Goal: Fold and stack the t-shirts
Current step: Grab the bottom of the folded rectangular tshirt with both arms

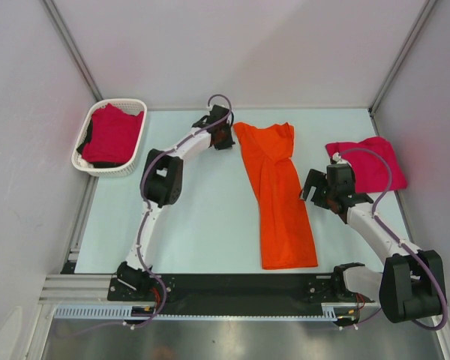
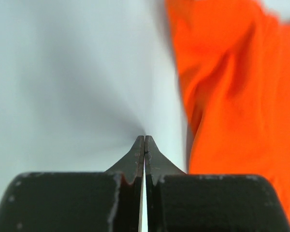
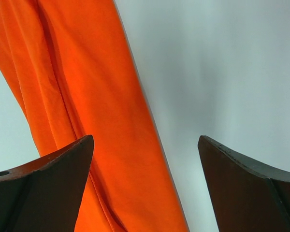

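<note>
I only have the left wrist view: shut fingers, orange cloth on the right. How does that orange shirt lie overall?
Observer: The orange shirt is folded into a long strip down the middle of the table.
Operator: And the other side?
Observer: The right fingers are open over the strip's right edge, gripping nothing.
Operator: Other shirts?
Observer: A pink shirt in the basket far left, a second pink shirt on the table far right.
</note>
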Controlling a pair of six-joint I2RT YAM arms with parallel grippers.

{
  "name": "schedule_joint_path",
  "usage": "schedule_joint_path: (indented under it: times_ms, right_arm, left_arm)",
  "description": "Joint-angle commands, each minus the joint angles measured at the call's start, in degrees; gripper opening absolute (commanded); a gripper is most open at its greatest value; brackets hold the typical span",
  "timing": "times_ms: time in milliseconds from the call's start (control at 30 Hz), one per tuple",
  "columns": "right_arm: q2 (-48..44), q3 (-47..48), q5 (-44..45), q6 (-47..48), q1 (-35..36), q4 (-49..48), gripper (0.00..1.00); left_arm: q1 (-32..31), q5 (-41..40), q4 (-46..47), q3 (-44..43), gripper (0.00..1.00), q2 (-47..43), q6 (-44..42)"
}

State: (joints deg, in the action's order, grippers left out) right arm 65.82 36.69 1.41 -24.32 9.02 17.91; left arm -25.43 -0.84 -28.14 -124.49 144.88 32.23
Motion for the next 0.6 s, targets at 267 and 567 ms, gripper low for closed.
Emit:
schedule_joint_path:
  times_ms: [267,567]
  right_arm:
    - [1.32,-0.56,-2.73,0.67,-0.14,-2.71,0.95]
    - [2.20,-0.39,-3.25,0.67,-0.05,-3.15,0.94]
  left_arm:
    - [-5.15,7.44,8.19,13.66,0.00,-12.87,-1.73]
    - [-6.83,8.93,2.84,6.38,0.00,-5.05,-1.82]
